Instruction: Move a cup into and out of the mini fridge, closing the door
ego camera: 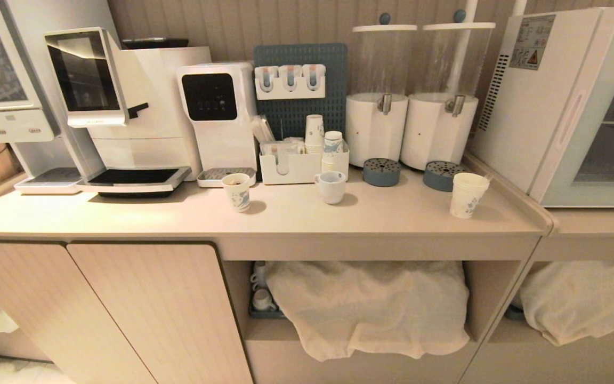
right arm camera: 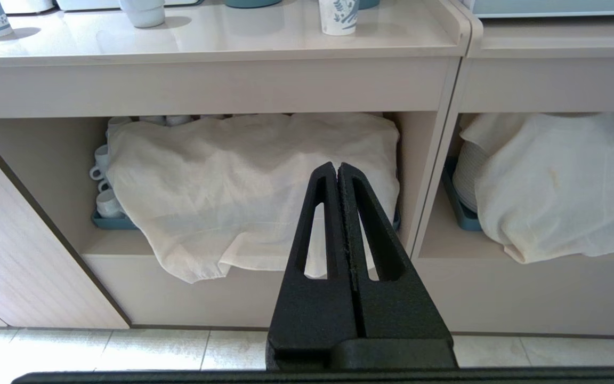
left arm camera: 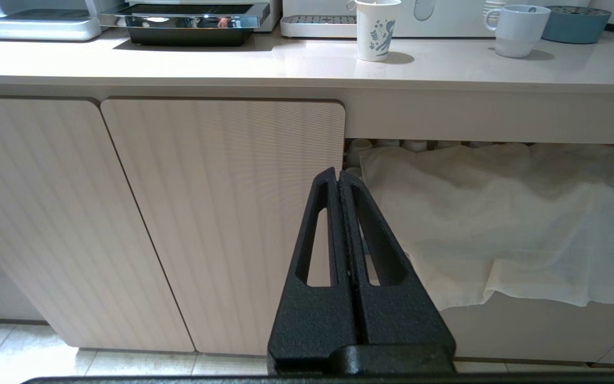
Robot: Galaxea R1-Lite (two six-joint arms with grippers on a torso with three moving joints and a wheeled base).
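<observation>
The cup (ego camera: 467, 194), tall, white with blue print and layered rims, stands near the counter's right end; the right wrist view catches its lower part (right arm camera: 339, 16). To its right sits the white mini fridge (ego camera: 536, 112), its glass-windowed door (ego camera: 579, 176) lying flush against the body. Neither arm shows in the head view. My left gripper (left arm camera: 337, 177) is shut and empty, hanging low in front of the cabinet doors. Just as low, my right gripper (right arm camera: 337, 169) is shut and empty before the open shelf, below the cup.
On the counter (ego camera: 296, 218) stand a shorter printed paper cup (ego camera: 237, 192), a white mug (ego camera: 331, 186), coffee machines (ego camera: 126, 106), an organiser box (ego camera: 291, 165) and two dispensers (ego camera: 408, 128). Cloth-covered crockery (ego camera: 365, 304) fills the shelves below.
</observation>
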